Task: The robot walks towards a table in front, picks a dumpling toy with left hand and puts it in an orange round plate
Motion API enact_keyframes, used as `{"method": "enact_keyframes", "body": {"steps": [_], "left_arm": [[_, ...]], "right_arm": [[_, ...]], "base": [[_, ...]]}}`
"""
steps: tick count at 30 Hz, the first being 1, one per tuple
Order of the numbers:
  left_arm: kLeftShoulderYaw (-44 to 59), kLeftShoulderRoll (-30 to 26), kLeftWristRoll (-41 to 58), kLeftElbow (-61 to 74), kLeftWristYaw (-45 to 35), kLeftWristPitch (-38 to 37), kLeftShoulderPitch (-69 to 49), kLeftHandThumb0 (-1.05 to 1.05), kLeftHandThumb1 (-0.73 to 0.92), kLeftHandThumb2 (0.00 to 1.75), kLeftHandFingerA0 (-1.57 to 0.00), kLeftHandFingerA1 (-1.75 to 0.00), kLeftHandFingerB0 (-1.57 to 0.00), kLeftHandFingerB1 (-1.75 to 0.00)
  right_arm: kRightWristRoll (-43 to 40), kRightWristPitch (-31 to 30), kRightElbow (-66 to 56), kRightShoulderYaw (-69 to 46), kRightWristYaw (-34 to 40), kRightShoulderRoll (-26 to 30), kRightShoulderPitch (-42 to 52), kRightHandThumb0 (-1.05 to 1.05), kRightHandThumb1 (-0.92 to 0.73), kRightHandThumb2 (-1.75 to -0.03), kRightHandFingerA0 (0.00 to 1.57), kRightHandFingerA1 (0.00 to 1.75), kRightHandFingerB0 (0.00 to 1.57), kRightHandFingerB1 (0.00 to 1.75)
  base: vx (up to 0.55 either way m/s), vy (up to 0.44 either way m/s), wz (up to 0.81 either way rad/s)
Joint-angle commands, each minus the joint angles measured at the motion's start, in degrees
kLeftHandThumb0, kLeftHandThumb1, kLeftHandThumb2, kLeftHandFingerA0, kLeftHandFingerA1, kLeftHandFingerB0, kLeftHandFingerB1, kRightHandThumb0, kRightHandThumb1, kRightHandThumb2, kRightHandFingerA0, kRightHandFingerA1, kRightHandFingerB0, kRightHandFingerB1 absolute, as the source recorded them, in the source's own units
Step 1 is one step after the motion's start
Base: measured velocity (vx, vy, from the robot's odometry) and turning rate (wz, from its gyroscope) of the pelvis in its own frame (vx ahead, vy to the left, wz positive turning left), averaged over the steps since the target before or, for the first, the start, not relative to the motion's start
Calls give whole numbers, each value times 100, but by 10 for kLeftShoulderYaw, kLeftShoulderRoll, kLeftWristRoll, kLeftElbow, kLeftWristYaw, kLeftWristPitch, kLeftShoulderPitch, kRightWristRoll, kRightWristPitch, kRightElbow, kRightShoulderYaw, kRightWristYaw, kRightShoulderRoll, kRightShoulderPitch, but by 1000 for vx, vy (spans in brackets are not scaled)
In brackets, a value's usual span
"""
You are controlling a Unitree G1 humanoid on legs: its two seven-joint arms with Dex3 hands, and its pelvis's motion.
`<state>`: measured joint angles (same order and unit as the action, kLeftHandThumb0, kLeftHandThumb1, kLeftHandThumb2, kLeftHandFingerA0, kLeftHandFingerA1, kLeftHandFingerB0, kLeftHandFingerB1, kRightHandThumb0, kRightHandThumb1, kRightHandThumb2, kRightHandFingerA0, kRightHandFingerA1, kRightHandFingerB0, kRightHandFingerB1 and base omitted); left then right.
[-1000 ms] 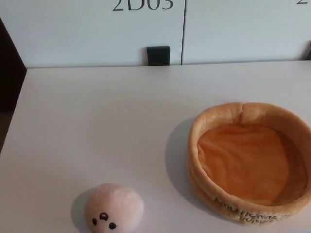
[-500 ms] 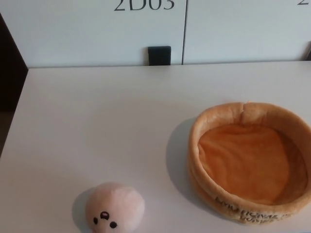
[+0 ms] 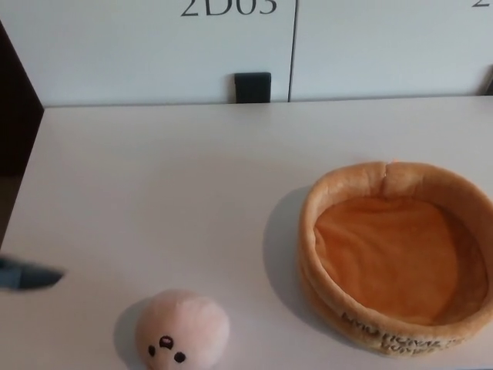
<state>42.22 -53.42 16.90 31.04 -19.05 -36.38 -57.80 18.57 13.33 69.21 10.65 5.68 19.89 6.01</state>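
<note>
**benchwatcher:** Two soft things on the white bench [image 3: 192, 193] right now. The dumpling [image 3: 182, 330] is a pale pink plush ball with a little black-dot face, sitting right at the near edge, partly cut off by the bottom of the picture. The plate [image 3: 397, 254] is well apart from the dumpling, off to its right and a bit farther back. Orange, round, with a raised padded rim and some dark lettering on the front wall. Nothing inside the plate; its floor is bare orange cloth.

**g1_fan:** So where's the robot hand?

**benchwatcher:** Only a sliver of the left robot hand [image 3: 27, 275]. It's a dark blurry tip poking in from the left edge, just left of the dumpling and slightly farther back, not touching it. Too blurred and cropped for me to say whether the fingers are spread or pressed together, so I honestly can't tell. The right one doesn't show in the picture.

**g1_fan:** Anything behind the dumpling?

**benchwatcher:** Past the far edge of the bench there's a white wall [image 3: 146, 54] of panels with "2D03" printed up top, and a small black block [image 3: 253, 87] at its foot. Dark strip down the left side beyond the bench.
</note>
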Motion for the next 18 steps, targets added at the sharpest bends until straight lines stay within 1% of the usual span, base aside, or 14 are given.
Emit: {"method": "enact_keyframes", "body": {"steps": [1, 2, 3, 4, 5, 6, 8, 9, 10, 11, 12, 14, 15, 18], "left_arm": [[-126, -193, 68, 66, 67, 219, 314, -58, 35, 52, -29, -37, -25, -34], [-161, -214, 46, 79, 66, 255, 347, -58, 35, 52, -29, -37, -25, -34], [-171, -216, 41, 82, 65, 265, 358, -58, 35, 52, -29, -37, -25, -34], [-200, -216, 28, 86, 59, 282, 385, -64, 31, 59, -26, -40, -28, -37], [-239, -215, 10, 91, 52, 307, 423, -64, 31, 59, -26, -40, -28, -37], [-250, -212, 5, 92, 48, 314, 436, -64, 31, 59, -26, -40, -28, -37], [-325, -164, -60, 83, 12, 338, 508, -66, 32, 59, -26, -41, -27, -37], [-394, -110, -123, 67, -22, 354, 571, -66, 31, 59, -25, -40, -26, -38], [-407, -100, -134, 64, -27, 358, 583, -66, 31, 59, -25, -40, -26, -38], [-428, -86, -156, 59, -39, 369, 598, -27, 6, 75, -10, -53, -11, -52], [-461, -66, -188, 53, -56, 387, 618, -28, 6, 74, -8, -52, -9, -51], [-475, -57, -202, 50, -62, 395, 627, -28, 6, 74, -8, -52, -9, -51], [-491, -46, -218, 45, -68, 401, 633, -28, 5, 74, -7, -52, -8, -50], [-529, -24, -252, 37, -76, 418, 645, -28, 4, 73, -7, -52, -8, -51]], "right_arm": [[-10, -10, -4, -9, -2, 3, 7, 10, -52, -55, 79, 62, 51, 41], [-10, -12, -2, -10, -3, 2, 5, 10, -52, -55, 79, 62, 51, 41], [-10, -13, -1, -10, -3, 2, 5, 10, -52, -55, 79, 62, 51, 41], [-10, -13, -1, -9, -3, 2, 5, 14, -52, -57, 79, 64, 50, 42], [-10, -13, 0, -9, -4, 2, 6, 14, -52, -57, 79, 64, 50, 42], [-10, -13, 0, -9, -4, 2, 6, 14, -52, -57, 79, 64, 50, 42], [-9, -11, 2, -8, -3, 1, 6, 14, -52, -57, 75, 60, 50, 42], [-11, -9, 2, -10, -2, -1, 6, 11, -52, -55, 77, 63, 51, 42], [-12, -9, 1, -11, -1, -1, 5, 11, -52, -55, 77, 63, 51, 42], [-15, -10, -2, -13, -3, -1, 7, 12, -52, -55, 71, 58, 51, 42], [-18, -11, -6, -16, -6, -1, 8, 12, -52, -55, 76, 61, 51, 42], [-19, -10, -6, -17, -7, 0, 7, 12, -52, -55, 76, 61, 51, 42], [-17, -10, -7, -16, -6, 0, 7, 11, -52, -55, 79, 63, 51, 42], [-14, -9, 6, -13, -3, 0, 1, 12, -51, -54, 75, 59, 51, 41]], "base": [[0, 0, 0], [0, 0, 0], [0, 0, 0], [0, 0, 0], [0, 0, 0], [0, 0, 0], [0, 0, 0], [0, 0, 0], [0, 0, 0], [0, 0, 0], [0, 0, 0], [0, 0, 0], [0, 0, 0], [0, 0, 0]]}}
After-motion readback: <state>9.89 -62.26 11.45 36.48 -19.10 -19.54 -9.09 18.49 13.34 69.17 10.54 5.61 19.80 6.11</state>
